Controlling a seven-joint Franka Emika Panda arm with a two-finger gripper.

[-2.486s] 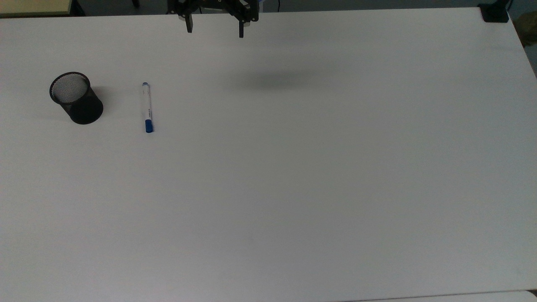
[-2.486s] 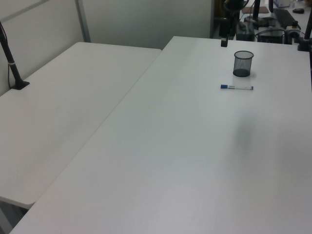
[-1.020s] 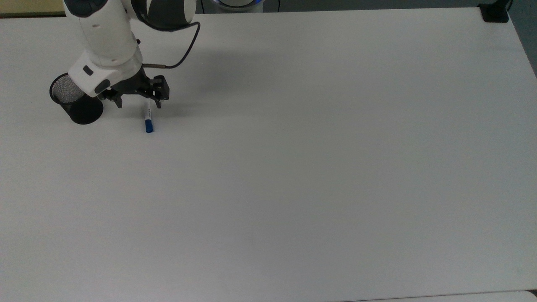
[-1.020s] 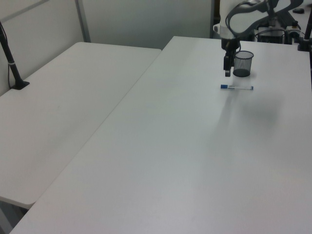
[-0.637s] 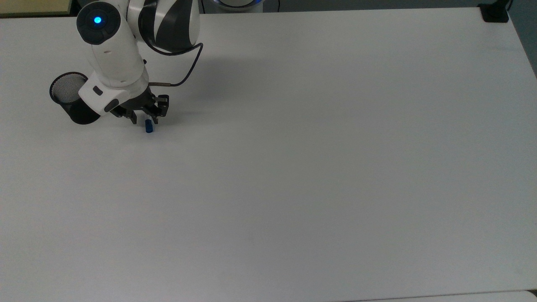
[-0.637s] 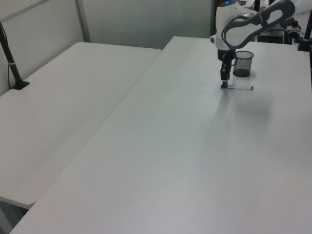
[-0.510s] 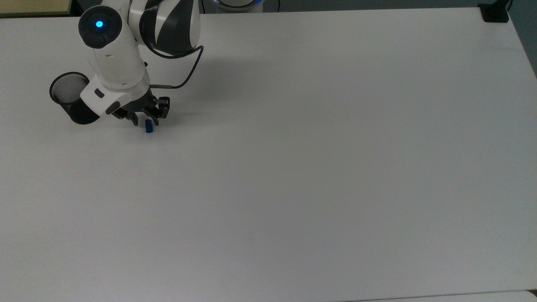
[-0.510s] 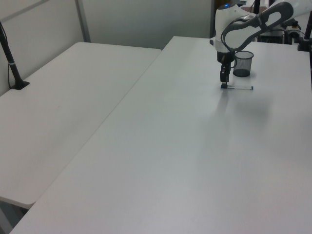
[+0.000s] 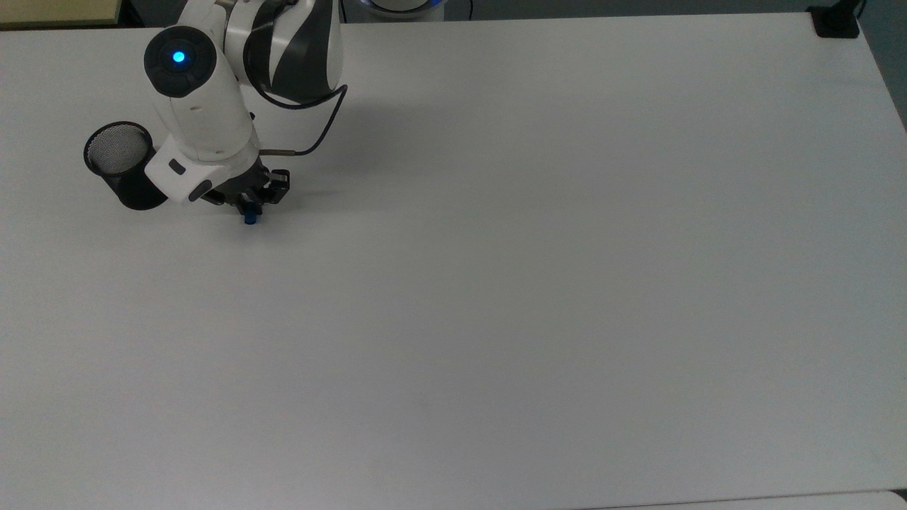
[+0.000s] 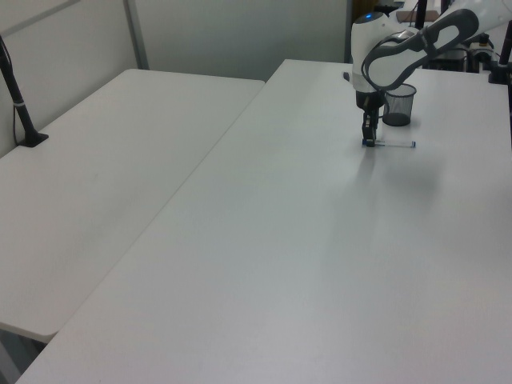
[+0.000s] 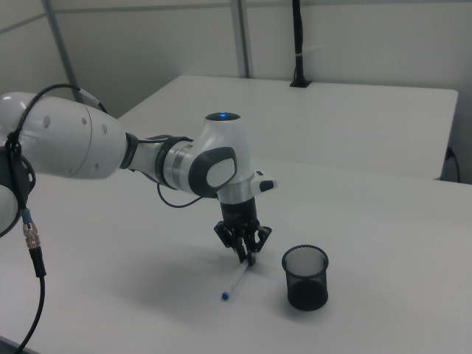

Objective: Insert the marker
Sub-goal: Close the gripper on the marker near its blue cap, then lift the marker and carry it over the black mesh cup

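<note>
- We see the claw [image 11: 248, 258] closing around the marker's [image 11: 234, 283] capped end.
- The marker lies flat on the tabletop [image 9: 538, 269], just right of the mesh cup [image 9: 122, 172] in the top view.

- A broad white rectangular table [image 9: 538, 297] with a smooth matte top spreads across the top view.
- A second white table [image 10: 96, 160] stands just beside it, at the left view's left, with a narrow gap between them.
- A black clamped pole [image 10: 16, 96] rises from that second table's far edge.
- Pale grey partition walls [image 11: 147, 44] with light metal uprights [image 11: 240, 37] stand behind.
</note>
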